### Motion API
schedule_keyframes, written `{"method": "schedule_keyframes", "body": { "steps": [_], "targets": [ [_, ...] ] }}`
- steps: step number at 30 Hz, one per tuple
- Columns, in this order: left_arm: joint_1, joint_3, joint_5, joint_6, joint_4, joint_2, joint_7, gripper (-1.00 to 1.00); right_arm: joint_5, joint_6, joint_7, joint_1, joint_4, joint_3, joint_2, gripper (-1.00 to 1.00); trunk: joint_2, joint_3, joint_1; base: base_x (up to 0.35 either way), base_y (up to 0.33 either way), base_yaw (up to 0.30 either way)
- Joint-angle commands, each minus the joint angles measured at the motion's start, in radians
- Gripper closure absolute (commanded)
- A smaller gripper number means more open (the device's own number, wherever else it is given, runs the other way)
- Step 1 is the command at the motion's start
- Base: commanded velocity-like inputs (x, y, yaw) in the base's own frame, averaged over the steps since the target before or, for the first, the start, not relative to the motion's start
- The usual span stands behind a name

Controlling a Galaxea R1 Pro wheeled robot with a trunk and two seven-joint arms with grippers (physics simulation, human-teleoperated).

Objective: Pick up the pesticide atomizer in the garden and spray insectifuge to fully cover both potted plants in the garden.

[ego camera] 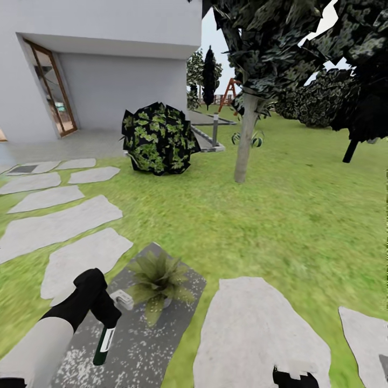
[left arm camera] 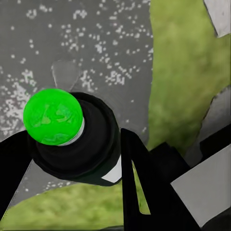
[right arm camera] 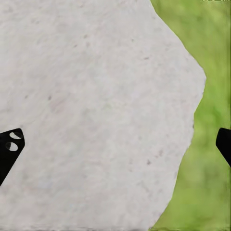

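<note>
My left gripper [ego camera: 108,322] is shut on the pesticide atomizer [ego camera: 103,346], a slim dark green bottle with a white band that points down over the grey mottled slab [ego camera: 143,350]. In the left wrist view the atomizer's [left arm camera: 53,117] bright green round end sits between the black fingers [left arm camera: 137,168]. One potted plant [ego camera: 159,280], a low rosette of olive leaves, stands on the slab just right of and beyond the gripper. My right gripper [ego camera: 293,379] is at the bottom edge; its fingertips [right arm camera: 9,144] stand wide apart, open over a pale stepping stone [right arm camera: 96,110].
Flat stepping stones [ego camera: 59,221] run across the lawn to the left, another [ego camera: 258,334] lies to the right. A dark-leaved shrub [ego camera: 158,138] and a tree trunk [ego camera: 245,143] stand farther off. The house wall [ego camera: 124,81] and door are behind. The small white block [ego camera: 123,299] by the plant is part of my left gripper.
</note>
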Motion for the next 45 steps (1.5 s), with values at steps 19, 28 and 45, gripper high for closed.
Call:
{"method": "schedule_keyframes", "body": {
  "steps": [19, 28, 45],
  "targets": [
    [-0.010, -0.113, -0.001, 0.001, -0.004, 0.000, -0.092, 1.00, 0.013, -0.004, -0.004, -0.001, 0.003, -0.007, -0.001, -1.00, 0.000, -0.001, 0.000, 0.093, 0.227, -0.120],
    [-0.001, -0.196, -0.005, 0.000, -0.009, 0.061, -0.190, 1.00, 0.015, -0.004, -0.004, -0.001, 0.003, -0.007, -0.003, -1.00, 0.000, -0.001, 0.000, 0.001, 0.000, -0.001],
    [0.001, -0.199, -0.005, 0.002, -0.011, 0.048, -0.187, 1.00, 0.012, -0.003, -0.004, -0.001, 0.002, -0.008, -0.003, -1.00, 0.000, -0.001, 0.000, 0.066, 0.188, -0.182]
  ]
}}
